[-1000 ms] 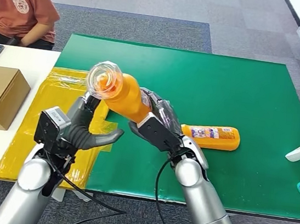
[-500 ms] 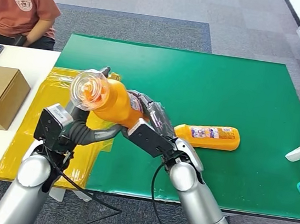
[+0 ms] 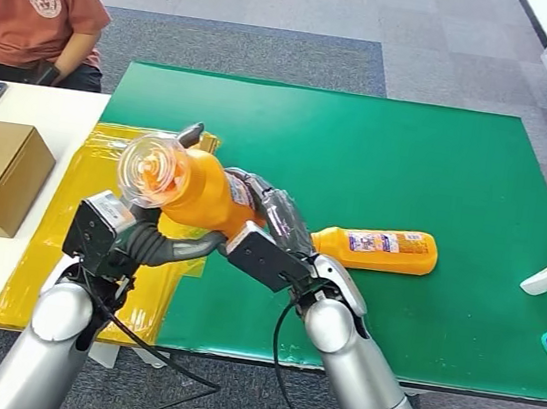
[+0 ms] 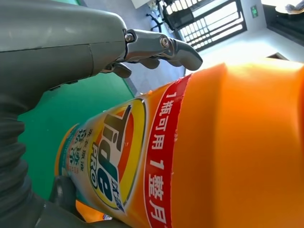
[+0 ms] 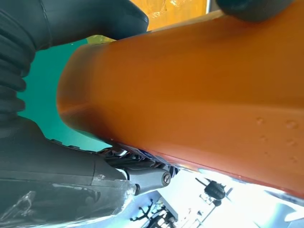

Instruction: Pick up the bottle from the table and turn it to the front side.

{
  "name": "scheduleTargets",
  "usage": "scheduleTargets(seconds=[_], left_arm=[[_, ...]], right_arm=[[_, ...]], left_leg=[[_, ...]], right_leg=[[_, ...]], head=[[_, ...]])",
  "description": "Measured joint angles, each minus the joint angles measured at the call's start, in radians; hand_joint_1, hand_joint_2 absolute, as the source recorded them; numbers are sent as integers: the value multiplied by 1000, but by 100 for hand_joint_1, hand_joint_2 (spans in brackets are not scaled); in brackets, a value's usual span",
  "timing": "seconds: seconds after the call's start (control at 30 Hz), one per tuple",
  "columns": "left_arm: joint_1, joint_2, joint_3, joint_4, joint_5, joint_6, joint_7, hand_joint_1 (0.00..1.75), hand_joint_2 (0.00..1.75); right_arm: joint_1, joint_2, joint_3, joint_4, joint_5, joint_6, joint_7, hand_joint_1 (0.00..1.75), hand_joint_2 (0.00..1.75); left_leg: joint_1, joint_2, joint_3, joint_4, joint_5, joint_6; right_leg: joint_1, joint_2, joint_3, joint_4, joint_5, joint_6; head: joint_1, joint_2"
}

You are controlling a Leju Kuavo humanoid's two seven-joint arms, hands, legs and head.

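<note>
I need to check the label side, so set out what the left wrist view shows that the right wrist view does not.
Left wrist view alone: the printed front label on the orange bottle, with the left hand beside it. Right wrist view alone: a plain, unprinted orange side of the bottle, with the right hand gripping it and the yellow sheet beyond. Both share the same bottle close up and the green mat.
</note>
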Motion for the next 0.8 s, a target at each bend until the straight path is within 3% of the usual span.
scheduleTargets(seconds=[0.77, 0.8], left_arm=[[-69, -10, -100, 43, 55, -27, 19, 0, 175], [-73, -10, -101, 46, 57, -27, 20, 43, 175]], right_arm=[[-37, 6, 39, 71, -21, -10, 11, 175, 175], [-40, 7, 41, 77, -16, -13, 6, 175, 175]], left_leg=[[0, 0, 0, 0, 0, 0], [0, 0, 0, 0, 0, -1]], right_leg=[[0, 0, 0, 0, 0, 0], [0, 0, 0, 0, 0, 0]], head=[[0, 0], [0, 0]])
